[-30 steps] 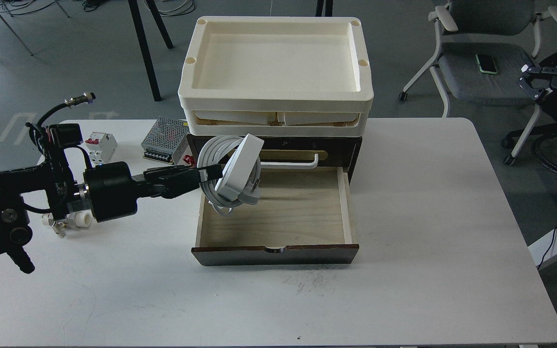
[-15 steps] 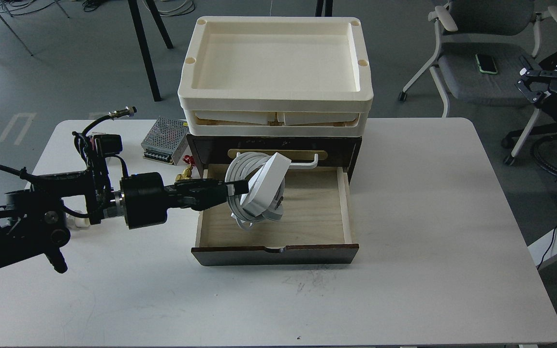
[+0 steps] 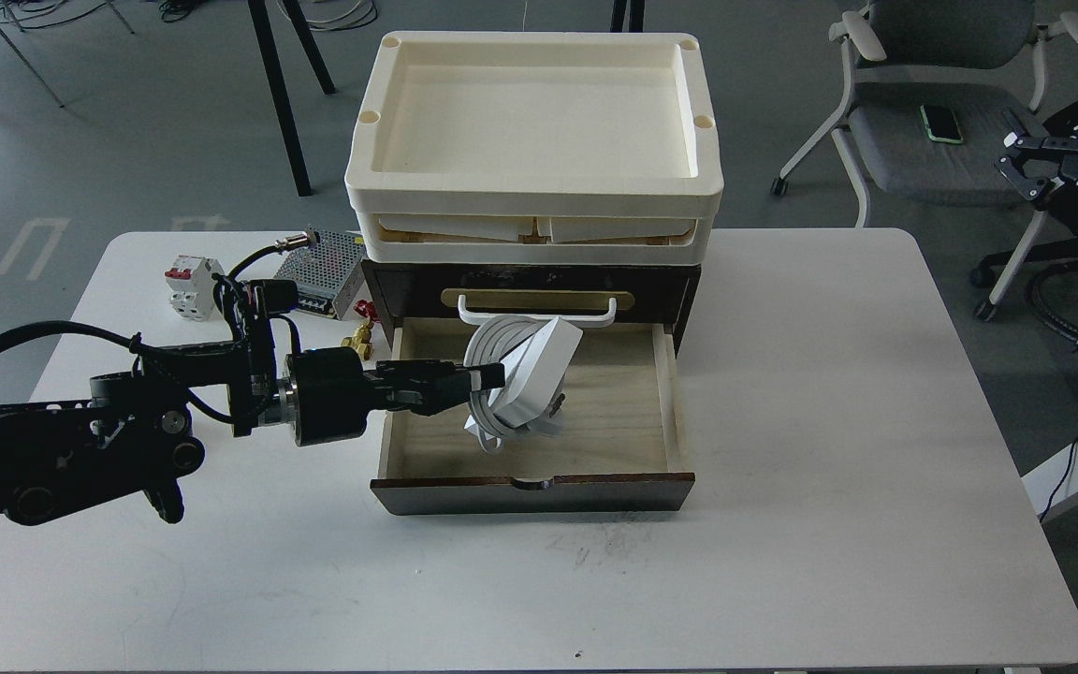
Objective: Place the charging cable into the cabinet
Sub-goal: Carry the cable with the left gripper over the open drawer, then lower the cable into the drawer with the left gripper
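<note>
The charging cable (image 3: 531, 374), a white power strip with a thick white cord coiled round it, hangs tilted on edge inside the open drawer of the cabinet (image 3: 539, 483). My left gripper (image 3: 488, 376) reaches in over the drawer's left wall and is shut on the coiled cord. The strip's lower end is close to the pale wood drawer floor; I cannot tell if it touches. The dark brown cabinet has a white bar handle (image 3: 539, 313) on the closed drawer above. My right gripper (image 3: 1026, 154) is seen small at the far right edge, away from the table.
Cream trays (image 3: 533, 140) are stacked on the cabinet. A perforated metal power-supply box (image 3: 326, 271) and a white-and-red circuit breaker (image 3: 191, 285) lie left of the cabinet. Small brass and red parts (image 3: 361, 323) sit by the drawer's left corner. An office chair (image 3: 932, 103) stands behind the table.
My left arm has moved right and down, carrying the charging cable from above the drawer's left wall lower into the middle of the drawer. The circuit breaker is uncovered again.
</note>
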Motion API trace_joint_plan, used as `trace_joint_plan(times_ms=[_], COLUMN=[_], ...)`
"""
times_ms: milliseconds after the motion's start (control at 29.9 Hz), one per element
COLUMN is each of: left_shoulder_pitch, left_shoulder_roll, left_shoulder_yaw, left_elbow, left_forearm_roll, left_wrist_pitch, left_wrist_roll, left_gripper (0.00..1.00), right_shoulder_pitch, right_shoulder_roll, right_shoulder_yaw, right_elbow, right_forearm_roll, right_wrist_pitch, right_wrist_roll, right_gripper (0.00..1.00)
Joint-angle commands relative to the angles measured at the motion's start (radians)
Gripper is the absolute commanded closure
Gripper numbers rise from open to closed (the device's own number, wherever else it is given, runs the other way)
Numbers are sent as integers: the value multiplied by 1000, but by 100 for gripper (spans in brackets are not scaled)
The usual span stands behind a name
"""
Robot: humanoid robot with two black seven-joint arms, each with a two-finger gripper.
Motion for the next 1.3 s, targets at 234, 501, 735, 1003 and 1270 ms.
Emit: trace_joint_plan(times_ms=[234, 501, 735, 1003, 1270], left_shoulder_pitch=[0, 5, 3, 2, 2], left_shoulder_roll=[-23, -21, -4, -9, -19], left_shoulder_yaw=[22, 23, 23, 55, 66], left_elbow=[46, 78, 75, 92, 145], left_forearm_roll=[18, 83, 113, 156, 156], left_wrist_pitch=[29, 69, 72, 77, 75], left_wrist_roll=[0, 0, 0, 0, 0], left_gripper=[100, 100, 100, 100, 100], right_shoulder_pitch=[-7, -12, -15, -15, -15], right_shoulder_roll=[0, 0, -2, -3, -2], right_shoulder_yaw=[3, 5, 6, 8, 8], right_elbow=[6, 6, 6, 6, 6], right_forearm_roll=[2, 0, 2, 2, 2], right_wrist_pitch=[0, 0, 0, 0, 0], right_wrist_roll=[0, 0, 0, 0, 0], right_gripper=[0, 0, 0, 0, 0])
